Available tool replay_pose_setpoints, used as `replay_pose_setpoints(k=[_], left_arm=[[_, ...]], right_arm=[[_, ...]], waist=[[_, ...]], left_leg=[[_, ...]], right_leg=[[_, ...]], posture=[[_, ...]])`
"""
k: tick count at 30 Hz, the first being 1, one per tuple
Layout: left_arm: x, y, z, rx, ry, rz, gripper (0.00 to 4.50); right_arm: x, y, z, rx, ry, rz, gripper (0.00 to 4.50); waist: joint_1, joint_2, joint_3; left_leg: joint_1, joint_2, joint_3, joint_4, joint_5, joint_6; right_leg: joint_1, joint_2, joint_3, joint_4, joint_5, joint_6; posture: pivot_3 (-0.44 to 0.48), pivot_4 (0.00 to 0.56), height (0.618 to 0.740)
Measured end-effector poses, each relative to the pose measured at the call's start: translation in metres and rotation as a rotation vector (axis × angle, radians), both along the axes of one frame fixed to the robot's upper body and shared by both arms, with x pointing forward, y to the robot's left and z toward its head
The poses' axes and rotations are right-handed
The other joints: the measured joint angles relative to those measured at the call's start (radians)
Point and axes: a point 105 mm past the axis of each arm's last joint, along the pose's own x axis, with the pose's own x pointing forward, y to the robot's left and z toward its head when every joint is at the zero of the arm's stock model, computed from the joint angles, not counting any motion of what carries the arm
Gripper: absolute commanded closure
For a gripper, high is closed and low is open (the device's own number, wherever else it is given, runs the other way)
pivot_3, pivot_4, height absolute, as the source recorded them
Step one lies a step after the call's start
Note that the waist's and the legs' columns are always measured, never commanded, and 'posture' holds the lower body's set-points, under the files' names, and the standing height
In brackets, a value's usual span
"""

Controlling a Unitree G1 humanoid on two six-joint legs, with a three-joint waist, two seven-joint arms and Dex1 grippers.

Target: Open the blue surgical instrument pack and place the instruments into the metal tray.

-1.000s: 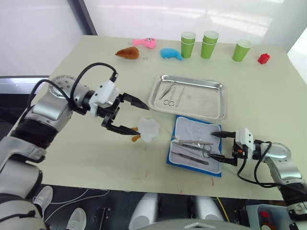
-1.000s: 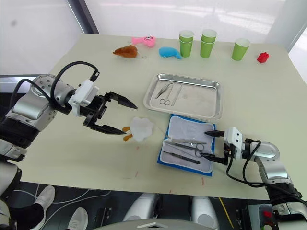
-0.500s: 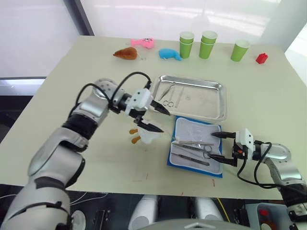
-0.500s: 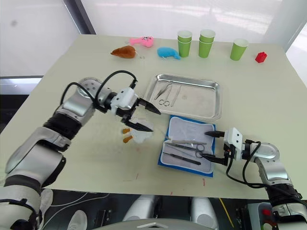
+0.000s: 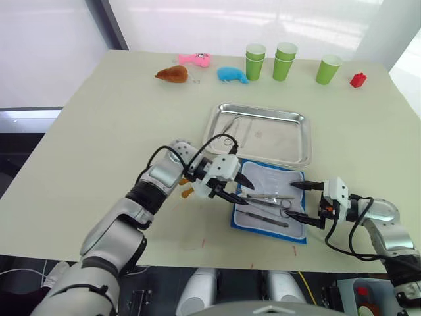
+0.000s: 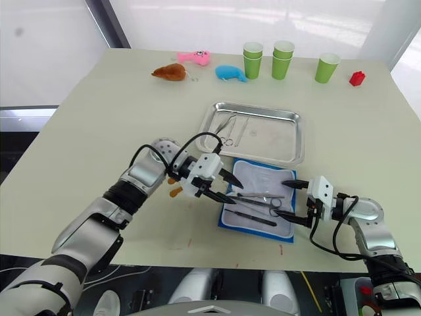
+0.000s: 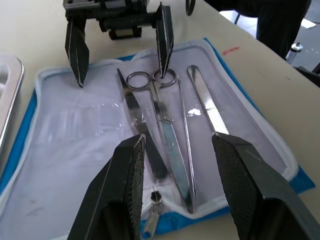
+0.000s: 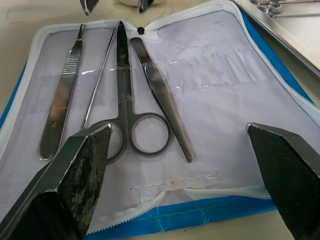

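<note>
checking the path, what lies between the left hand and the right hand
In the left eye view, the open blue surgical instrument pack with its remaining instruments lies between the left hand and right hand.

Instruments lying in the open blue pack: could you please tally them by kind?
Scissors: 1
Tweezers: 1
Flat handle: 1
Thin probe: 1
Total: 4

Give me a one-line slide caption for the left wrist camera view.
Open left hand poised over scissors and other instruments in the opened blue surgical instrument pack, right hand opposite.
</note>
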Motion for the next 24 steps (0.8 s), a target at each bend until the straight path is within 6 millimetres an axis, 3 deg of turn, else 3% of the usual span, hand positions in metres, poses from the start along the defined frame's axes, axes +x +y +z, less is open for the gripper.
replay_pose_setpoints(k=[8, 24], left_arm=[[0.013, -0.006, -0.005, -0.005, -0.021, 0.093, 2.22], [0.018, -0.001, -0.014, 0.070, -0.044, 0.111, 2.22]], right_arm=[[-0.001, 0.000, 0.000, 0.002, 0.000, -0.005, 0.00], [-0.003, 0.001, -0.001, 0.004, 0.002, -0.007, 0.00]], waist=[[0.000, 0.000, 0.000], [0.000, 0.000, -0.005]], left_leg=[[0.000, -0.001, 0.000, 0.003, -0.002, 0.002], [0.002, -0.003, -0.001, 0.004, -0.006, 0.004]], right_leg=[[0.000, 0.000, 0.002, 0.000, 0.001, 0.002], [-0.001, 0.000, 0.008, 0.000, 0.001, 0.002]], posture=[[0.000, 0.150, 0.740], [0.000, 0.150, 0.740]])
